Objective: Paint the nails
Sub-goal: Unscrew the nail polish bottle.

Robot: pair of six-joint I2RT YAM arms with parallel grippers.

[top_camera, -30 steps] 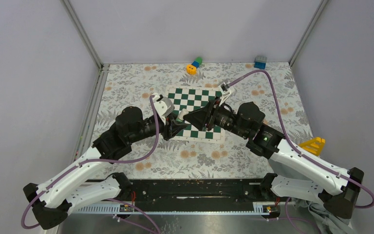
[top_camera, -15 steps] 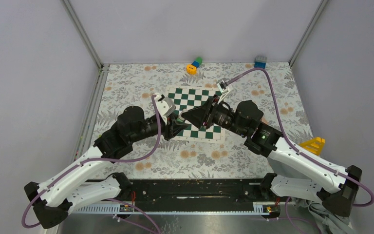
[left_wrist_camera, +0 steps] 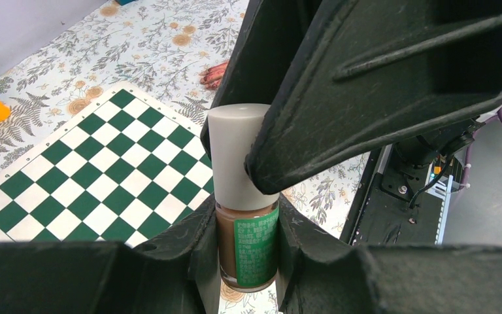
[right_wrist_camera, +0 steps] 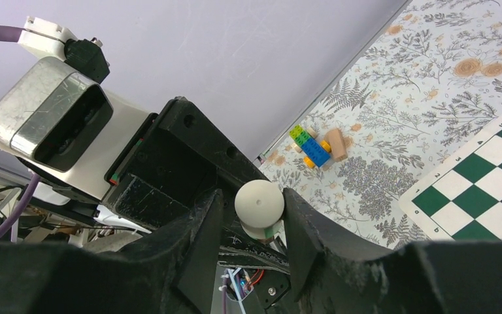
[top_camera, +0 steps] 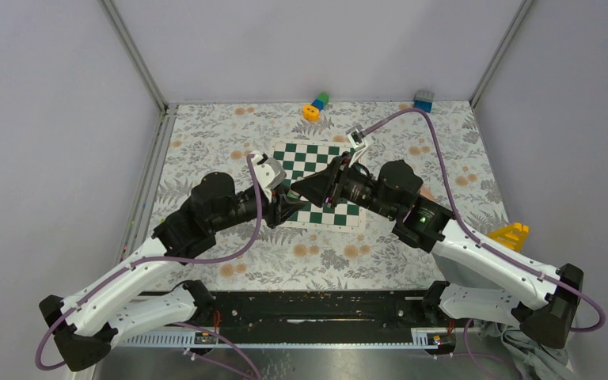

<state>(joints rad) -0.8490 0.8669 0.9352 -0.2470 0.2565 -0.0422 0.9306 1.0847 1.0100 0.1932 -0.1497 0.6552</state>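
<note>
A: Room?
B: Plain lilac-grey walls [top_camera: 309, 47] on three sides, with metal posts [top_camera: 134, 55] slanting up from the two far corners. A black rail [top_camera: 317, 317] runs along the near edge under the arm bases.

A: Surface?
B: The counter [top_camera: 206, 150] has a floral print all over, with orange blooms and grey ferns. A green-and-white chessboard [top_camera: 309, 162] lies flat mid-counter, slightly skewed. Its near half is covered by the two arms.

A: Clutter?
B: Stacked bricks [top_camera: 315, 104] in orange, blue and green sit at the far edge. A blue brick [top_camera: 423, 100] is near the far right corner. A yellow piece [top_camera: 509, 235] sits on the right, beside the right arm.

A: Grippers?
B: They meet over the board's near left part. The left gripper [top_camera: 283, 203] is clenched on a bottle [left_wrist_camera: 256, 245] with brown contents and a green label, held upright. The right gripper [right_wrist_camera: 253, 219] has one finger on each side of the pale cap [left_wrist_camera: 235, 150]. It doesn't pinch the cap, it just brackets it.

A: Nails?
B: The nails [left_wrist_camera: 213, 72] show as a reddish cluster on the floral print, just off the board's right edge and well apart from the bottle. They're tiny and blurred in the left wrist view. From the top they're hidden behind the right arm.
</note>
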